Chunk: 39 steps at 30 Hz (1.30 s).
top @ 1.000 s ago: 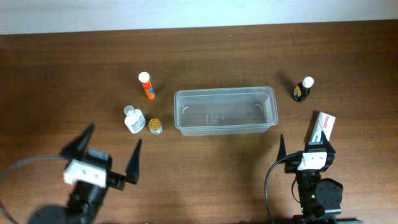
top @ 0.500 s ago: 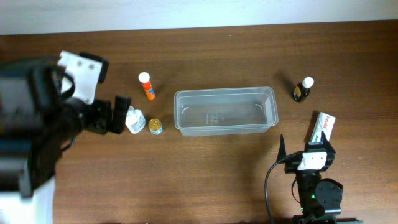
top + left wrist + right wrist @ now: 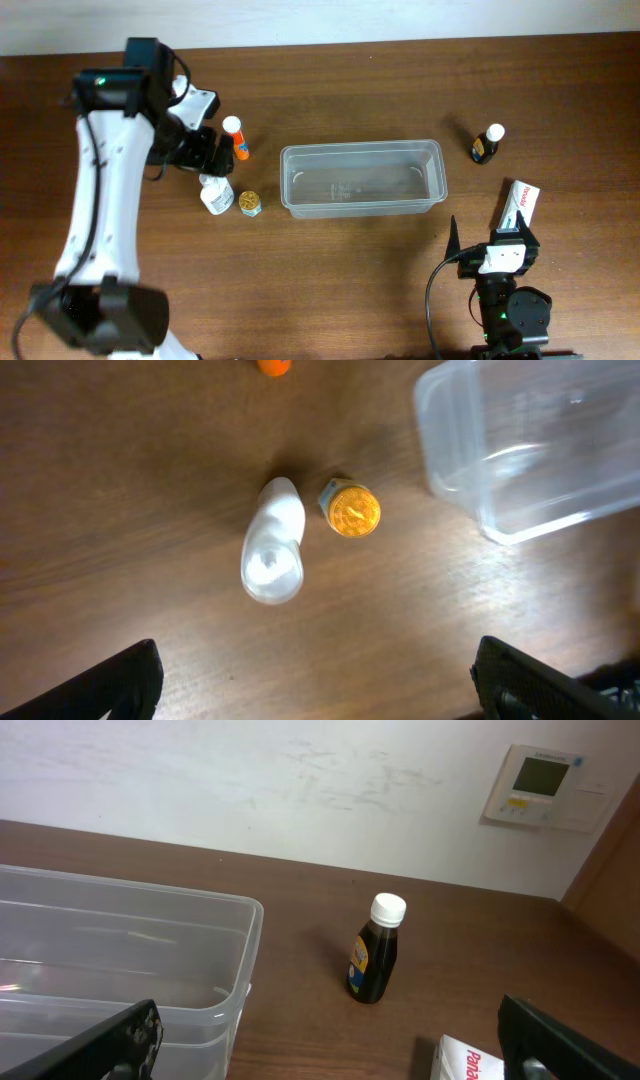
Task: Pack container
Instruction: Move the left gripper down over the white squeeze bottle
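Note:
The container [image 3: 360, 147] is a clear shallow tub at the table's middle, with nothing in it. It also shows in the left wrist view [image 3: 440, 430] and the right wrist view [image 3: 200, 970]. My left gripper [image 3: 205, 158] is open and empty above a white bottle [image 3: 214, 193] lying left of the tub. In the left wrist view its fingers [image 3: 315, 685] frame bare table just short of the white bottle [image 3: 273, 542] and a gold-lidded jar [image 3: 350, 510]. My right gripper [image 3: 490, 240] is open and empty at the front right, its jaws [image 3: 330, 1040] wide apart.
An orange bottle with a white cap [image 3: 236, 137] stands behind the white one. The gold-lidded jar [image 3: 249, 203] sits by the tub's left end. A dark bottle [image 3: 487, 143] [image 3: 377, 948] and a white box [image 3: 518, 205] lie right of the tub.
My left arm has swung from the front left corner up and over to the bottles left of the tub. The right arm has not moved.

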Each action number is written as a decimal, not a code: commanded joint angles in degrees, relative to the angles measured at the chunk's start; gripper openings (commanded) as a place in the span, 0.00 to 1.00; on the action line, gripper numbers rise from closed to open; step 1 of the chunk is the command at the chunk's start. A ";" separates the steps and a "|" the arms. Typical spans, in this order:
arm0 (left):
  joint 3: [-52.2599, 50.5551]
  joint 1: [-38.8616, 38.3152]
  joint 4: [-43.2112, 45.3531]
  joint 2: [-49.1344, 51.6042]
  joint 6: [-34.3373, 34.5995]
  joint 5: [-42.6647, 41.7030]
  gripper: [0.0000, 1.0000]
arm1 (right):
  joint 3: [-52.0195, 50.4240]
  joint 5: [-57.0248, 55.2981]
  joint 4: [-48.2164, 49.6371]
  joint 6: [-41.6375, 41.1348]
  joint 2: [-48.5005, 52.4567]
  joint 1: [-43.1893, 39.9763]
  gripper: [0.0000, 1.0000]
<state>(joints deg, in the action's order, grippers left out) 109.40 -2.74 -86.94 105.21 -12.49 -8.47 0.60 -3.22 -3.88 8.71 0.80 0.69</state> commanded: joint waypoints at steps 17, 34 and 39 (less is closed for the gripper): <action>0.46 0.31 1.95 12.44 -7.82 3.82 0.84 | -0.28 -0.90 -0.44 -0.87 -0.39 0.44 0.98; -1.53 0.28 4.13 12.44 -8.63 3.82 0.70 | -0.28 -0.90 -0.44 -0.87 -0.39 0.44 0.98; -4.87 0.28 5.79 12.44 -8.59 3.78 0.70 | -0.28 -0.90 -0.44 -0.87 -0.39 0.44 0.98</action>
<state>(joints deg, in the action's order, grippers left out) 106.76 -2.74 -81.67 117.45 -20.23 -5.02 0.60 -3.22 -3.88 8.73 0.80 0.69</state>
